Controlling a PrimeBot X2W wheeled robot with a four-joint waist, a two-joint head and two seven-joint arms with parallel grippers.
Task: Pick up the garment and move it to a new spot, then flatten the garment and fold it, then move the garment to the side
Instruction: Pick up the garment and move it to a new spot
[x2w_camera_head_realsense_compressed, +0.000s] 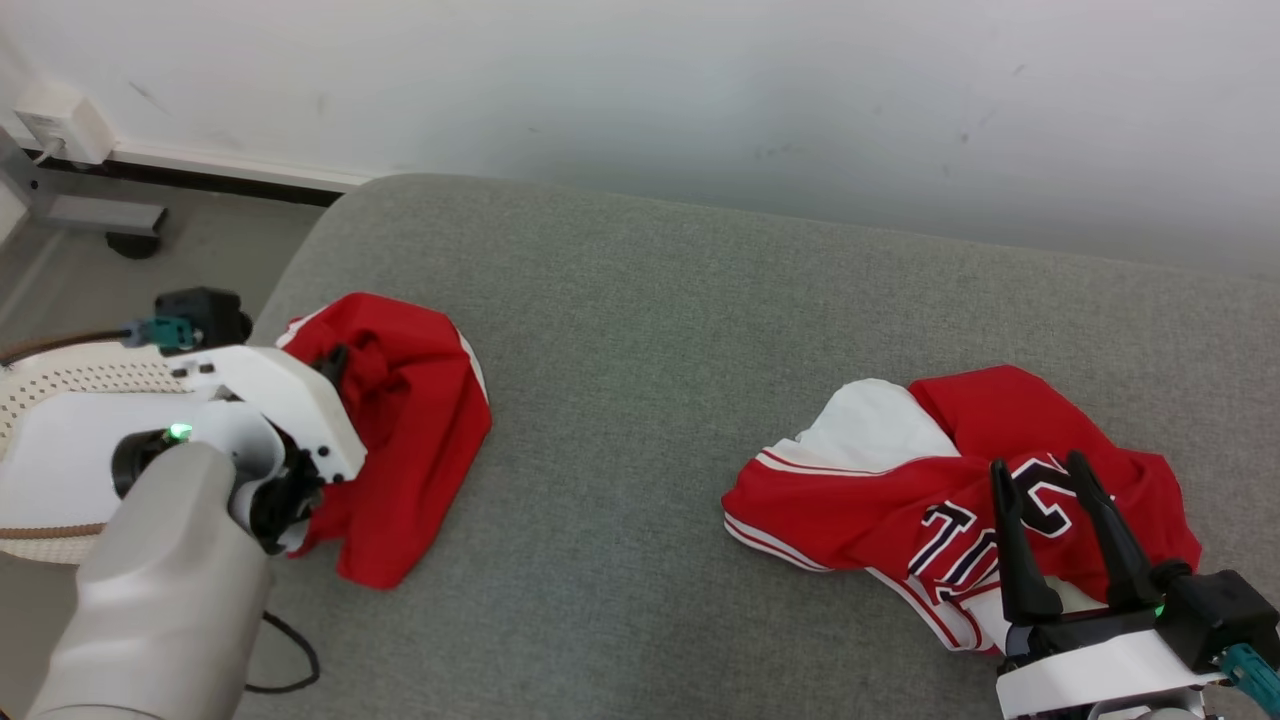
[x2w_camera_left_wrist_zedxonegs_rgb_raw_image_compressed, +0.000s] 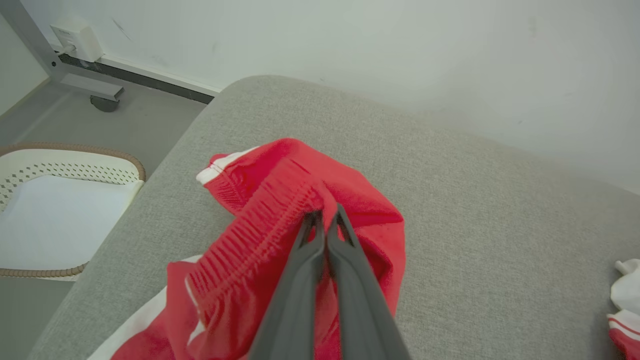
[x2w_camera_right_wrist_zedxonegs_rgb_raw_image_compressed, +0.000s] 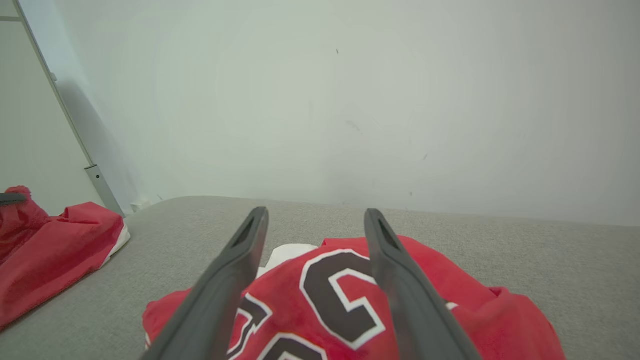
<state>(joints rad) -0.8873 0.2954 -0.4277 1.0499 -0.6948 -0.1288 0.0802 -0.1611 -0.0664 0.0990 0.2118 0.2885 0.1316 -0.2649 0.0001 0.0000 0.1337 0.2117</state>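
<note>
The garment, red shorts (x2w_camera_head_realsense_compressed: 420, 420) with white trim and a ribbed elastic waistband, lies bunched at the left end of the grey cushion (x2w_camera_head_realsense_compressed: 650, 350). My left gripper (x2w_camera_head_realsense_compressed: 335, 362) is shut on its waistband; the left wrist view shows the dark fingers pinching the red fabric (x2w_camera_left_wrist_zedxonegs_rgb_raw_image_compressed: 260, 200) at the gripper's tip (x2w_camera_left_wrist_zedxonegs_rgb_raw_image_compressed: 325, 215). A red and white jersey (x2w_camera_head_realsense_compressed: 870, 500) with dark numerals lies crumpled at the right. My right gripper (x2w_camera_head_realsense_compressed: 1038, 468) hovers open over its near edge, and the right wrist view shows its fingers (x2w_camera_right_wrist_zedxonegs_rgb_raw_image_compressed: 316, 217) spread above the numerals (x2w_camera_right_wrist_zedxonegs_rgb_raw_image_compressed: 340, 295).
A white perforated basket (x2w_camera_head_realsense_compressed: 60, 380) with a brown rim stands on the floor left of the cushion. A black cable (x2w_camera_head_realsense_compressed: 290, 650) loops over the cushion near my left arm. A pale wall runs behind, with a metal leg and caster (x2w_camera_head_realsense_compressed: 130, 240) at far left.
</note>
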